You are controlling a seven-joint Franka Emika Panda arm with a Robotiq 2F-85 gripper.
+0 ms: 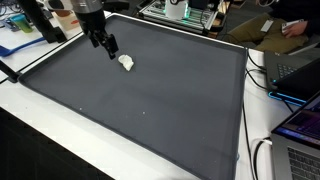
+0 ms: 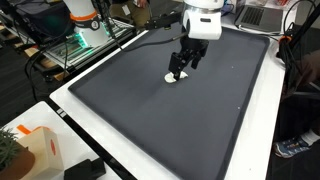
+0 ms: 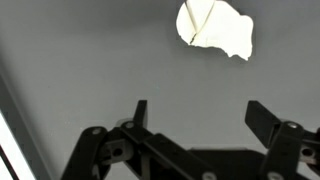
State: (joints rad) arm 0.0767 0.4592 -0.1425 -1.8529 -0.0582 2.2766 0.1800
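Note:
A small crumpled white object (image 1: 126, 63) lies on the dark grey mat (image 1: 150, 100), near its far side. In the first exterior view my gripper (image 1: 107, 46) hangs just beside it, well above the mat. The other exterior view shows the gripper (image 2: 181, 68) partly covering the white object (image 2: 172, 78). In the wrist view the white object (image 3: 214, 28) sits at the top, ahead of the gripper (image 3: 200, 112). Its two black fingers stand wide apart with only bare mat between them. Nothing is held.
The mat (image 2: 180, 110) covers most of a white table (image 1: 40, 130). Laptops (image 1: 300, 135) and cables lie past the mat's edge. Equipment and a green-lit unit (image 2: 80, 45) stand behind. A cardboard box (image 2: 30, 150) sits at one corner.

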